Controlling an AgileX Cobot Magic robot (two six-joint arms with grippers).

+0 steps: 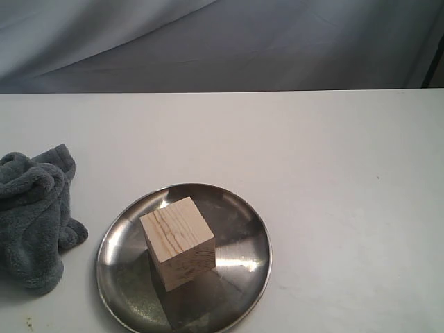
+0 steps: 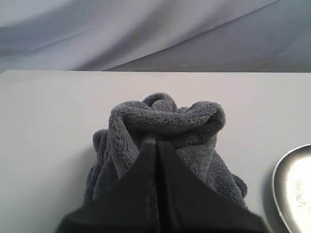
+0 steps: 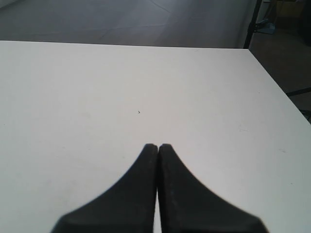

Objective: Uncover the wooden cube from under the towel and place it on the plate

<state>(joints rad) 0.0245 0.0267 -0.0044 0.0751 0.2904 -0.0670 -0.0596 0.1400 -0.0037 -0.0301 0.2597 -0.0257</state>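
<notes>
Beside plate (image 1: 241, 232) with wooden cube (image 1: 177, 241), crumpled towel (image 1: 35, 215); left gripper (image 2: 156, 142), right gripper (image 3: 158, 145) pressed together.

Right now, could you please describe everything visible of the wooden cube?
The wooden cube is a pale tan block of raw-looking wood, with darker grain lines across its top and curved grain on one side. Its edges look sharp. It rests flat inside the steel plate, near the plate's middle, turned askew to the table's edge. Only the plate touches it; the towel lies apart.
</notes>
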